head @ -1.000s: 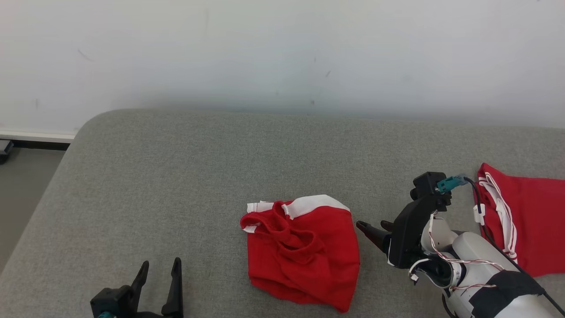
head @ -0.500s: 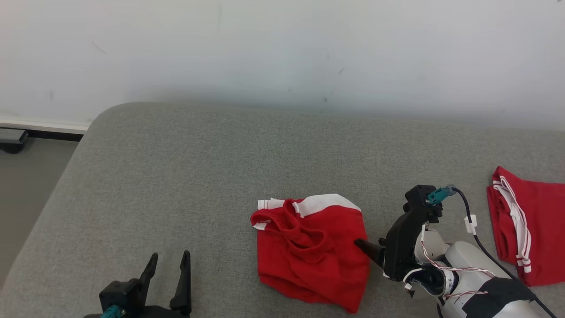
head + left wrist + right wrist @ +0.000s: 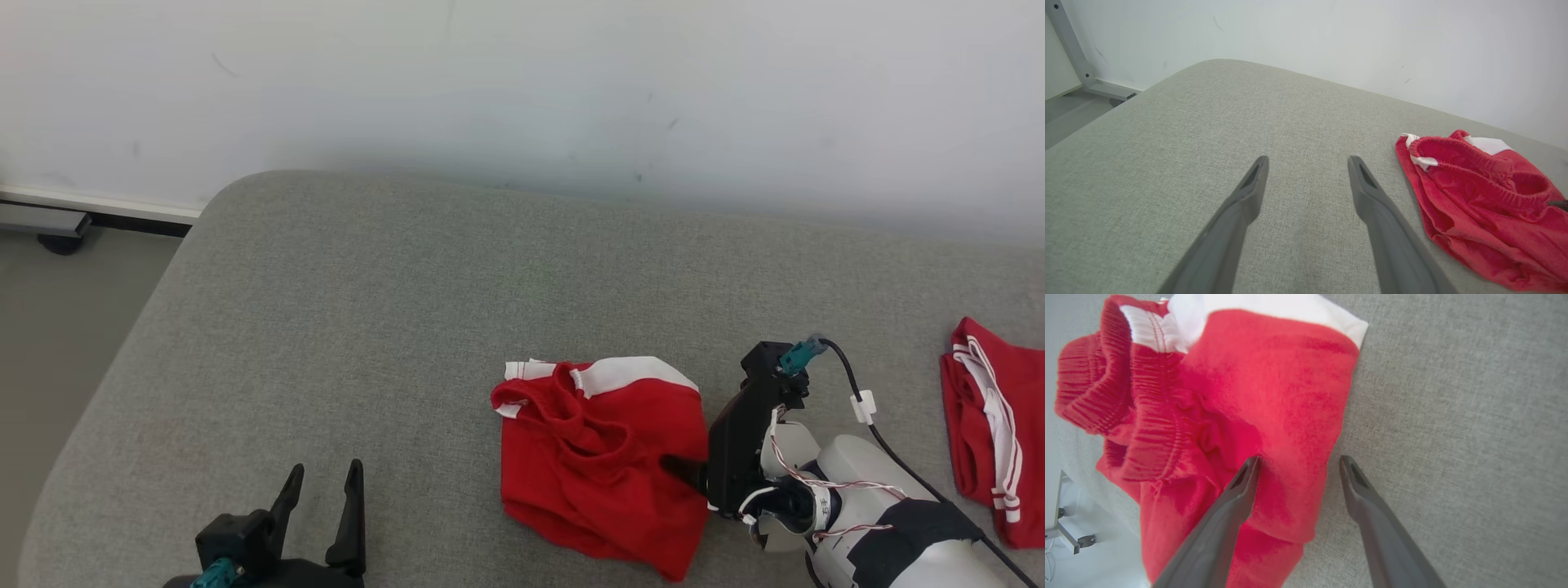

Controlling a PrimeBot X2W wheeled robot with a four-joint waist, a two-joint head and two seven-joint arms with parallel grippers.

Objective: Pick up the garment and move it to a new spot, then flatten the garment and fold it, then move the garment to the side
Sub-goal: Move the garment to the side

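The garment is a crumpled pair of red shorts with white trim, lying on the grey cushion. My right gripper reaches in from the right and stands open over its right edge. In the right wrist view one finger lies over the red cloth and the other over bare cushion, so the gripper straddles the hem. My left gripper is open at the lower left, well apart from the shorts. Its wrist view shows the gripper over bare cushion, with the garment off to the right.
A second red garment with white stripes lies at the cushion's right edge. A white wall runs behind the cushion. The cushion's rounded left corner drops to the floor, where a metal foot stands.
The head camera has turned, shifting the whole picture rightward. My right gripper has moved left from beside the garment to over its right edge. The left gripper stays open in place.
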